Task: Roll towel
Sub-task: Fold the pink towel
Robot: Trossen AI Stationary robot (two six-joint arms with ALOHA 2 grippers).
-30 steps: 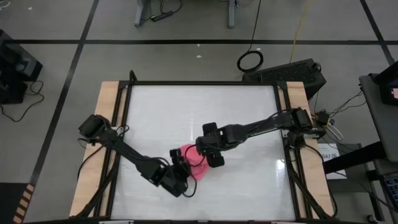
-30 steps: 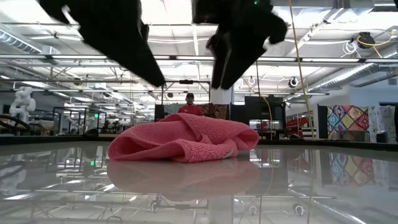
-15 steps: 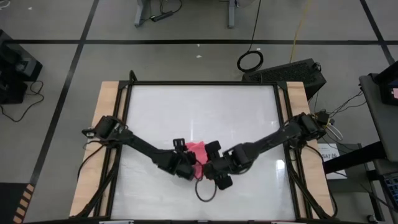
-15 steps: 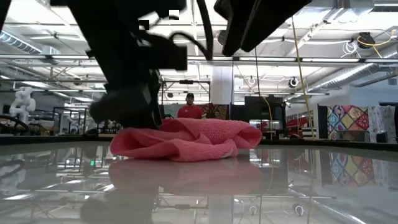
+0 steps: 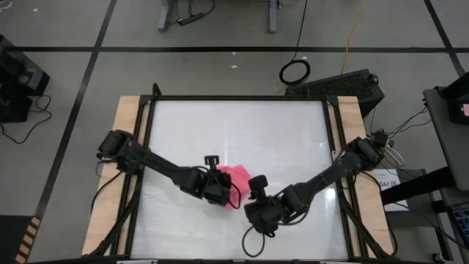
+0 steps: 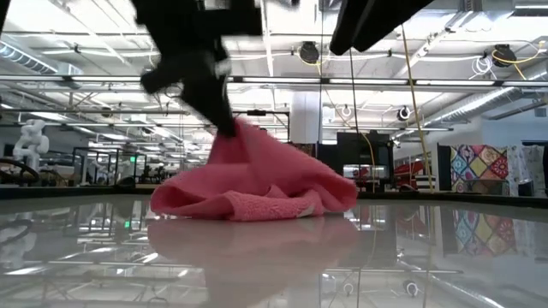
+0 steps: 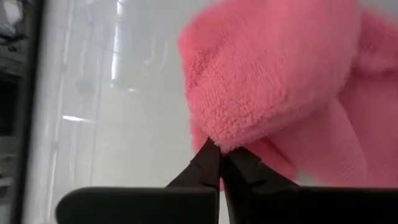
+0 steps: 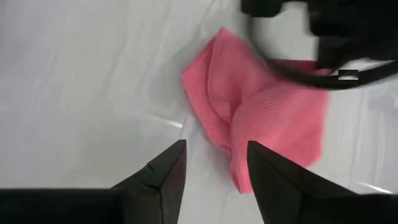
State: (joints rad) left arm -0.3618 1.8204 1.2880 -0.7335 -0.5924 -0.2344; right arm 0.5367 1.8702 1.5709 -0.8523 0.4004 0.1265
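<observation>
Towel [image 5: 236,177] lies bunched on the white surface [image 5: 242,125], in the near-centre part of it; landmark for all positions below is the towel.

Left gripper [image 7: 219,163]: at the towel's left edge in the high view, fingers pinched together on a fold of pink pile; the left wrist view shows the tips closed with cloth between them and a lobe of towel bulging just past them; the low view shows that part drawn up into a peak [image 6: 244,145] while the rest stays slumped on the surface.

Right gripper [image 8: 214,163]: just beside the towel on its near-right side, clear of the cloth; fingers parted moderately, nothing between them; the right wrist view looks over the towel's near edge with the left arm beyond it.

Judged step: lifting one edge so it can be turned over onto the body of the cloth to start the roll; task looks early, no rolled form yet, cloth is a loose heap.

Notes for doing this well:
- carry the held fold across the top of the towel, not just upward; lifting alone would hoist the whole heap;
- keep the lift low so the far portion stays on the surface as an anchor;
- right gripper is best placed pinning the towel's free near edge, or tucking the fold once it lands;
- surface looks glossy; expect the cloth to slide rather than fold if dragged;
- pinch seems to hold only a small bite of pile; slow motion advised, or it may slip out.
</observation>
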